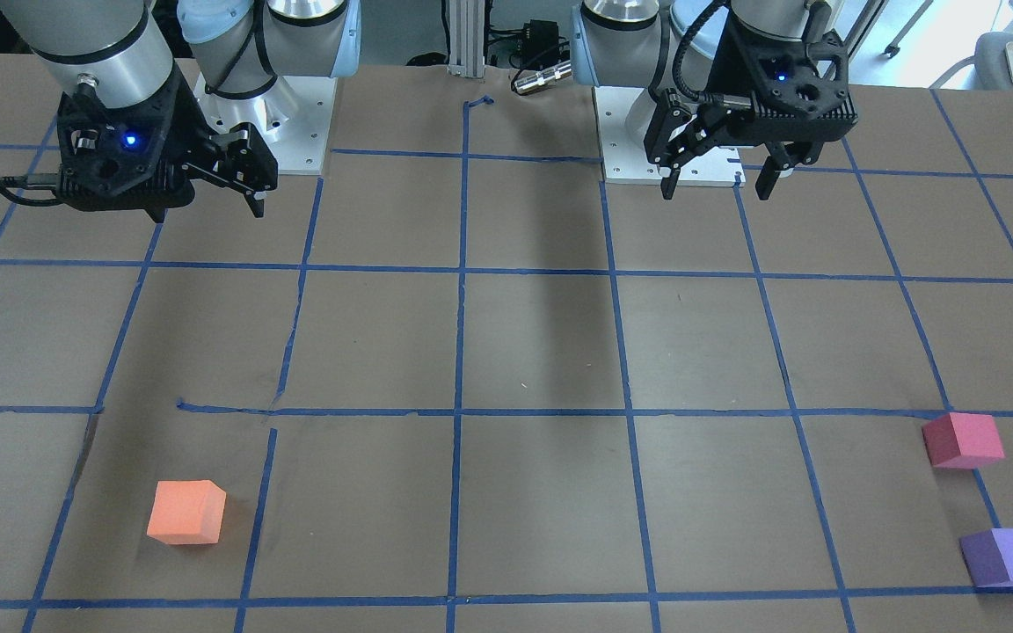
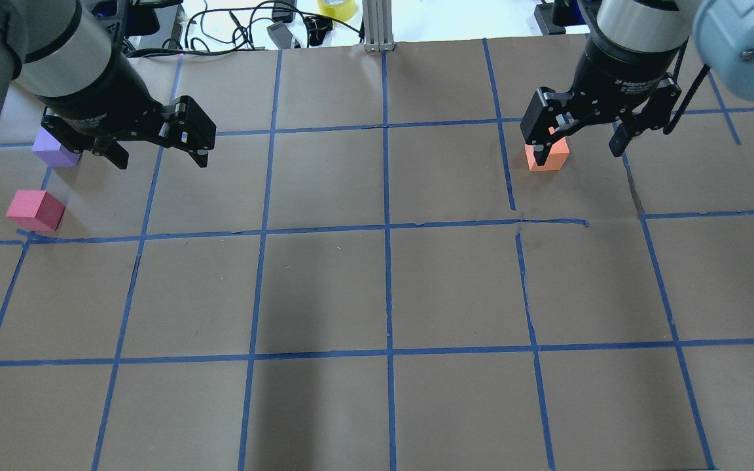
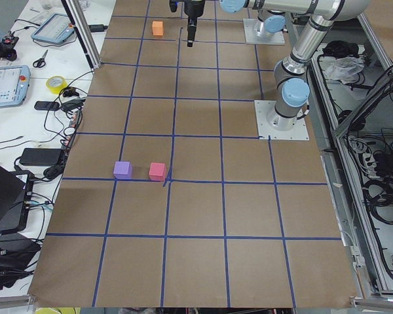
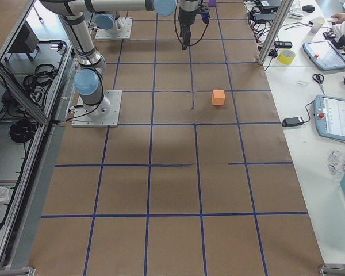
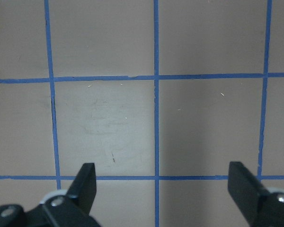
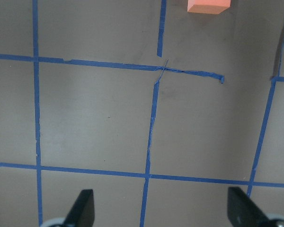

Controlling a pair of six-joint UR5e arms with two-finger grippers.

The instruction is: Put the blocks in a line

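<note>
The orange block (image 1: 186, 512) lies alone on my right side of the table; it also shows in the overhead view (image 2: 550, 157) and at the top edge of the right wrist view (image 6: 208, 5). The pinkish-red block (image 1: 964, 440) and the purple block (image 1: 1008, 556) lie close together, apart, on my left side, also in the overhead view as pinkish-red (image 2: 35, 210) and purple (image 2: 56, 149). My left gripper (image 1: 716, 189) (image 2: 162, 157) is open and empty, high above the table. My right gripper (image 1: 207, 207) (image 2: 576, 152) is open and empty, high, short of the orange block.
The table (image 2: 390, 288) is brown paper with a blue tape grid. The arm bases (image 1: 265, 132) stand at the robot's edge. Cables, a yellow tape roll (image 2: 336, 8) and tablets lie beyond the far edge.
</note>
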